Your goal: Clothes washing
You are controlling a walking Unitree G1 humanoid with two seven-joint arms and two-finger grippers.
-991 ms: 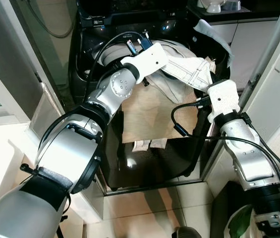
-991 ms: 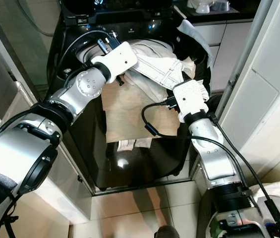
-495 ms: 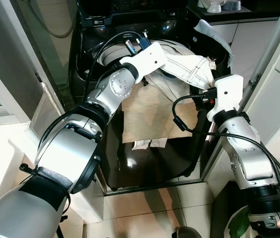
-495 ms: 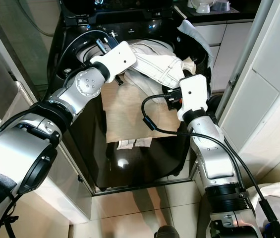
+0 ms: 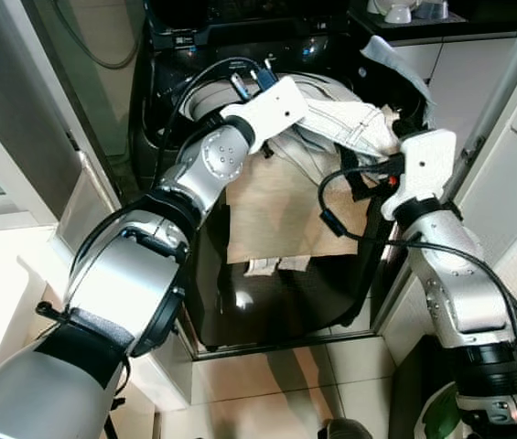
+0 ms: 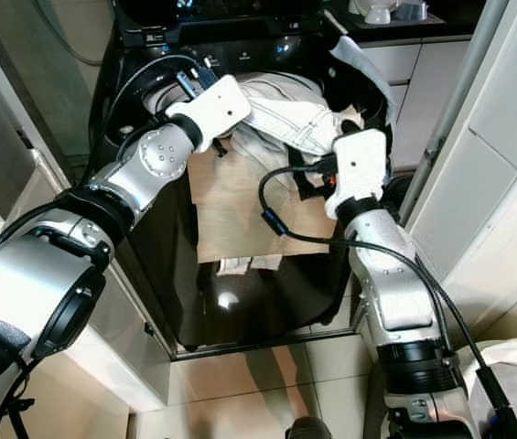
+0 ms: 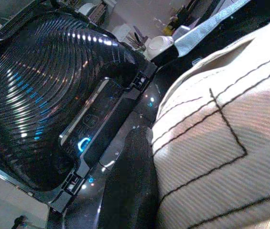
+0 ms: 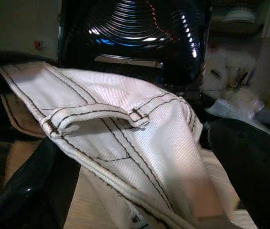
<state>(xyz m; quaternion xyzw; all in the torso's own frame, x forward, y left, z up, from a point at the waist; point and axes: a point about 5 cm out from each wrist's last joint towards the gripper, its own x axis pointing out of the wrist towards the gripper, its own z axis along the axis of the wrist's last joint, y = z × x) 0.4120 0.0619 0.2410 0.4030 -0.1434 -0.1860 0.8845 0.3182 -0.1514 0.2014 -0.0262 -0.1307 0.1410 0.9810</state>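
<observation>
You have both arms reaching to the mouth of the black washing machine [image 5: 240, 55]. The white garment with dark stitching [image 5: 354, 123] lies bunched across that opening, its near part resting on a wooden board. The tan board lies flat on top of the machine, in front of the garment.

Your left tool [image 7: 130, 191] is at the machine's opening on the garment's left end; in the left wrist view a black finger [image 7: 125, 186] lies against the stitched white fabric, with the ribbed black lid [image 7: 44, 86] of the machine above it. Whether this tool is apart or clamped, you cannot tell.

Your right tool [image 8: 139, 157] sits at the garment's right end, by the machine's right edge. Its two fingers [image 8: 34, 186] stand apart, one on each side of the fabric, and the garment's belt-loop seam lies between them, not pinched.

A white cabinet [image 5: 464, 73] stands to the right of the machine, and tiled floor [image 5: 276, 384] lies before it.
</observation>
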